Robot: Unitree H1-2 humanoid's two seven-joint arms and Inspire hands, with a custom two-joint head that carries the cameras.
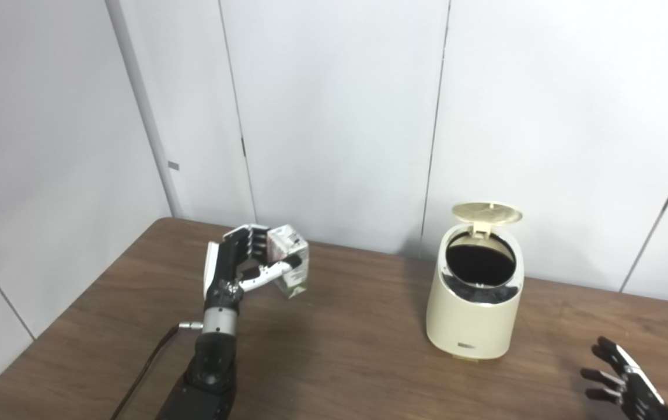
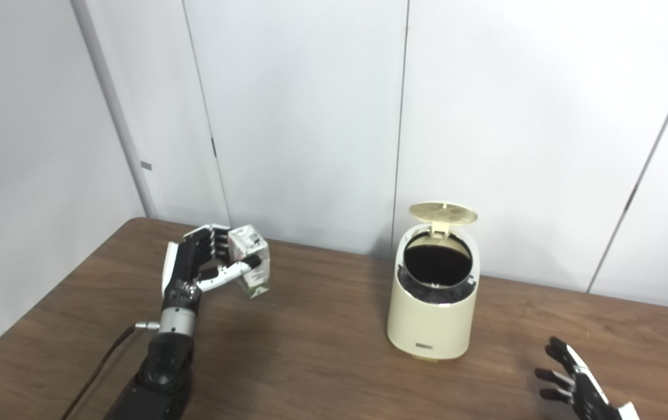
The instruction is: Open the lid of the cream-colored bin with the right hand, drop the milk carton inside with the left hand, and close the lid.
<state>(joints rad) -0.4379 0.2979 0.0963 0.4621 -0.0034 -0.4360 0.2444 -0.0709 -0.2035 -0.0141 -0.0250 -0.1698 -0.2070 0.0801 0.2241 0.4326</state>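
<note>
The cream-colored bin [image 1: 474, 315] stands on the brown table, right of centre. Its round lid [image 1: 487, 213] is flipped up at the back, and the dark opening [image 1: 481, 261] shows. At the table's left, my left hand [image 1: 239, 262] is shut on the small white and green milk carton [image 1: 290, 260], thumb across its front and fingers behind it. The carton is tilted and appears slightly off the table. My right hand [image 1: 622, 382] hovers low at the bottom right corner, fingers spread, holding nothing, well apart from the bin.
The wooden table [image 1: 345, 350] reaches to the white panelled wall [image 1: 334, 116] behind. A black cable [image 1: 147, 364] runs along my left forearm. Bare tabletop lies between the carton and the bin.
</note>
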